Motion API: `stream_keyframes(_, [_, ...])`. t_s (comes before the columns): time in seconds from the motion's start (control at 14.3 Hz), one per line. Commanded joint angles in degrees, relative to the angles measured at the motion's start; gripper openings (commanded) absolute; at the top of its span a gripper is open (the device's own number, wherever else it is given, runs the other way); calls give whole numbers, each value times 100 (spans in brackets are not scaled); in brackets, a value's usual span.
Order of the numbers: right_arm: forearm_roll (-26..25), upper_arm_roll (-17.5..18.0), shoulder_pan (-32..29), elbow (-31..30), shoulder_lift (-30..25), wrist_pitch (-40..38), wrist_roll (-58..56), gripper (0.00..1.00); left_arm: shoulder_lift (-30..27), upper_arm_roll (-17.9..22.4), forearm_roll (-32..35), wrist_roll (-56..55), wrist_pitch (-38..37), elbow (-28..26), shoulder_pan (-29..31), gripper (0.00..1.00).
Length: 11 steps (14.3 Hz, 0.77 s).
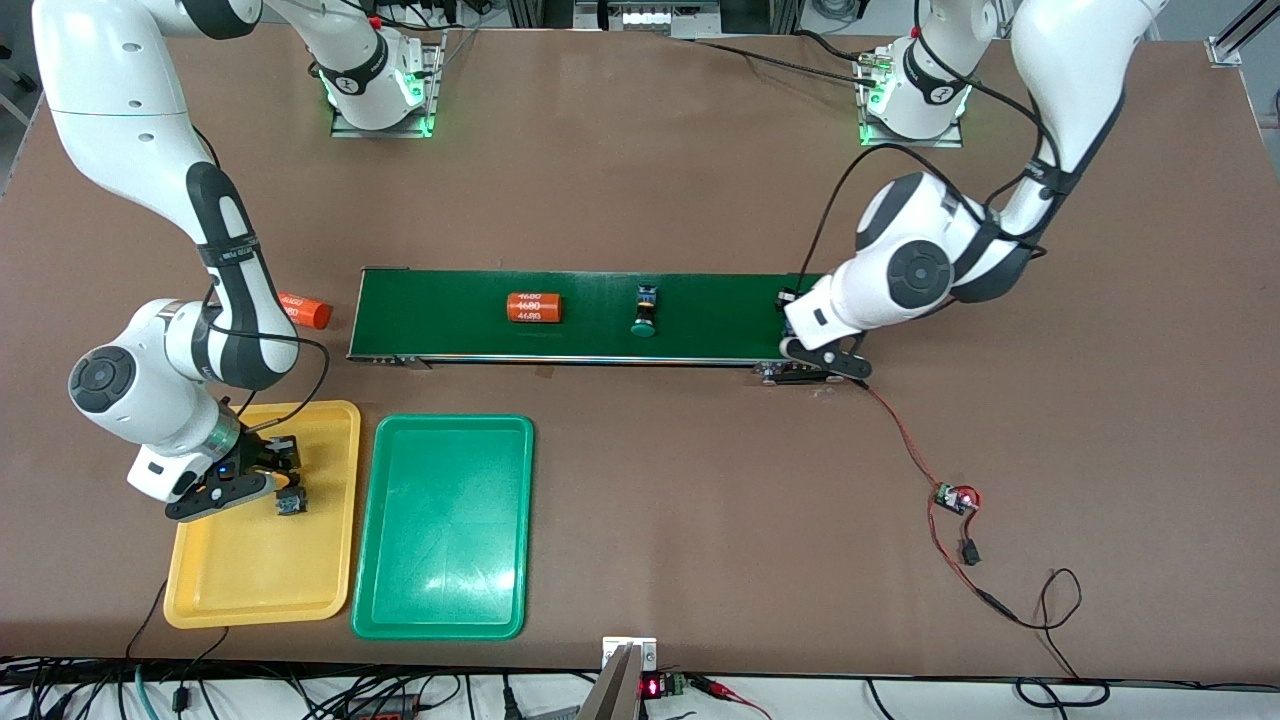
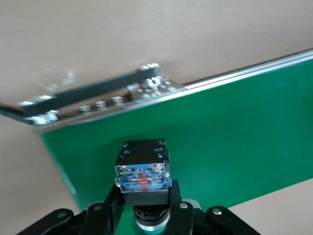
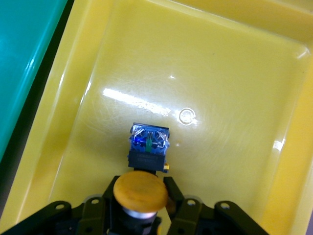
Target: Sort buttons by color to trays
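Observation:
My right gripper (image 1: 285,472) hangs low over the yellow tray (image 1: 250,610), letting go of a yellow-capped button (image 3: 141,190) whose cap looks blurred. In the right wrist view the button's blue-and-black body (image 3: 149,142) shows just past its cap. My left gripper (image 1: 815,362) is over the belt's end toward the left arm, shut on a black-and-blue button (image 2: 142,171); its cap barely shows. A green-capped button (image 1: 645,310) lies on the belt. The green tray (image 1: 440,620) holds nothing.
The long dark-green conveyor belt (image 1: 450,310) carries an orange cylinder (image 1: 534,307). Another orange cylinder (image 1: 305,311) lies on the table off the belt's end toward the right arm. A red-and-black wire with a small circuit board (image 1: 955,498) trails from the belt toward the front camera.

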Motion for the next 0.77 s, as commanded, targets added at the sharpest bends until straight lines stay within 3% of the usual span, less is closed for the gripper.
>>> stream_keyframes(0.0, [62, 65, -73, 89, 44, 30, -23, 100, -36, 85, -100, -136, 55, 9, -165, 0])
stream_keyframes(0.14, [71, 65, -91, 89, 35, 30, -5, 100, -1, 103, -100, -136, 64, 8, -165, 4])
stream_keyframes(0.21, [71, 65, -91, 89, 35, 30, 4, 100, 25, 129, -100, -136, 73, 8, -174, 23])
stream_keyframes(0.28, [71, 65, -91, 89, 35, 30, 13, 100, 25, 164, -48, -101, 160, 8, -174, 74])
stream_keyframes(0.35, [71, 65, -91, 89, 27, 30, 22, 100, -27, 260, -30, -40, 213, 0, -174, 100])
stream_keyframes(0.7, [457, 83, 348, -86, -455, -354, 739, 100, -693, 340, -109, -75, 152, 35, -262, 100])
